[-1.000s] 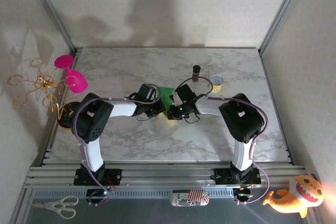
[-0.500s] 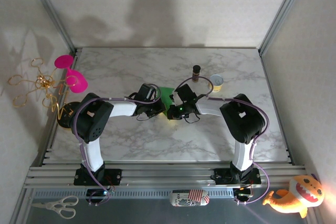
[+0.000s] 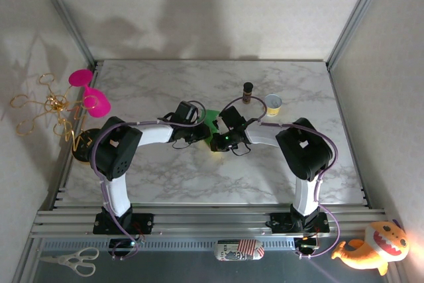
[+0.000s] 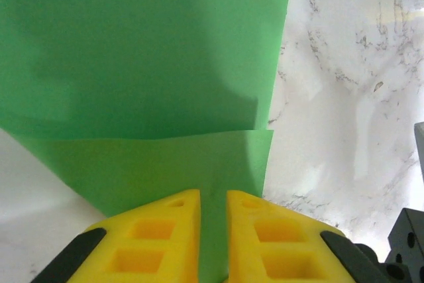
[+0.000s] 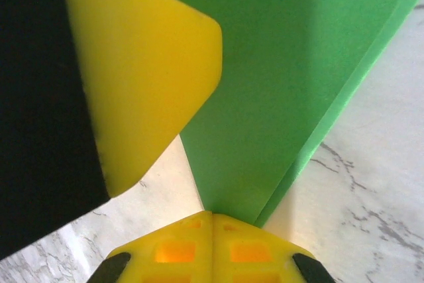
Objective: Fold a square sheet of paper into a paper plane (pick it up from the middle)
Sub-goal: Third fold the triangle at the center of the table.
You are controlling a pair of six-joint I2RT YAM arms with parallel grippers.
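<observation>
The right gripper (image 5: 212, 218) is closed tight, and the pointed near corner of the sheet of paper (image 5: 278, 77) runs straight into its seam, so it looks pinched there. The left gripper (image 4: 213, 197) stands only a slit apart, with green showing in the gap, too loose to be clamping. From each gripper the folded sheet spreads away forward, a layer edge crossing just beyond the left fingers. On the counter (image 3: 165, 183) it lies near the middle, between both grippers and equally close to each.
</observation>
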